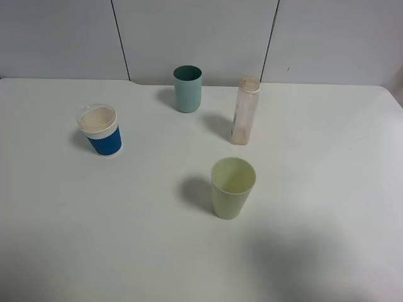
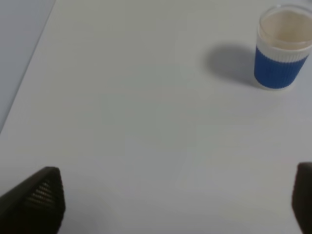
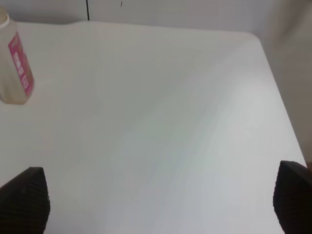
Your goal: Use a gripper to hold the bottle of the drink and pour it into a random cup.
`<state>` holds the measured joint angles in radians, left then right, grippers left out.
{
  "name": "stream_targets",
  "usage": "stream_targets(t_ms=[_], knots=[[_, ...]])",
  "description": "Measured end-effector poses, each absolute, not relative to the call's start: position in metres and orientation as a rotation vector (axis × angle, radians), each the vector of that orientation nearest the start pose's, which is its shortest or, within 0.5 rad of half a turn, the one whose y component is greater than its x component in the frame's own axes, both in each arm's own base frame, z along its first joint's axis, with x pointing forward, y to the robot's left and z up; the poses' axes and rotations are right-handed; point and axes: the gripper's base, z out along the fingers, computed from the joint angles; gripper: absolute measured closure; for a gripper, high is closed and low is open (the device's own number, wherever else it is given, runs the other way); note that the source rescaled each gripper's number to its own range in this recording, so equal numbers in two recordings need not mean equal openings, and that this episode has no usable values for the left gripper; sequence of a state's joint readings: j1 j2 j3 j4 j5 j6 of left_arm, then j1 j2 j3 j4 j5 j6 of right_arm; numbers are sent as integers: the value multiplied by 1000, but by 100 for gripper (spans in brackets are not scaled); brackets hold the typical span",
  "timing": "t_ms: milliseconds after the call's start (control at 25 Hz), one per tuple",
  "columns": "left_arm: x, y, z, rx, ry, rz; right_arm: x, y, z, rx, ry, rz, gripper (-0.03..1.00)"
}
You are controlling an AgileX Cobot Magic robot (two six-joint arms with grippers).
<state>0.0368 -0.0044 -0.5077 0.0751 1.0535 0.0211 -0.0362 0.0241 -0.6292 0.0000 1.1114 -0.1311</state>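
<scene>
White table (image 1: 327, 207) carries four items, all upright and apart from one another. The bottle (image 1: 245, 111) stands toward the far edge, right of centre, cap end up; its contents cannot be made out through the pale wall from the high view. The right wrist view catches its lower body, white lettering on a pinkish label, bottle (image 3: 15, 66) at the edge of frame. The teal cup (image 1: 187, 89) sits just left of the bottle, slightly farther back. A pale yellow-green cup (image 1: 232, 187) stands nearer the front, near centre. A blue cup with a white rim (image 1: 101, 130) sits well off to the left; same cup (image 2: 282, 46) in the left wrist view. Left gripper (image 2: 175, 204) spread wide above bare tabletop, holding nothing. Right gripper (image 3: 161, 202) likewise spread wide, empty, well short of the bottle.
</scene>
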Motion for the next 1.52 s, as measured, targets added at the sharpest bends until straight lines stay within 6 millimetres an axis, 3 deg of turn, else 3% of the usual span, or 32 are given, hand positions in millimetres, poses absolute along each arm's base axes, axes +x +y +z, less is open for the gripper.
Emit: stream_targets(t_ms=[160, 440, 1520], knots=[[-7, 6, 280, -20, 2025, 126, -18, 1, 305, -76, 2010, -95, 10], [-7, 6, 280, -20, 2025, 126, -5, 0, 280, -52, 2064, -76, 10], [-7, 6, 280, -20, 2025, 126, -5, 0, 280, -49, 2054, -75, 10]])
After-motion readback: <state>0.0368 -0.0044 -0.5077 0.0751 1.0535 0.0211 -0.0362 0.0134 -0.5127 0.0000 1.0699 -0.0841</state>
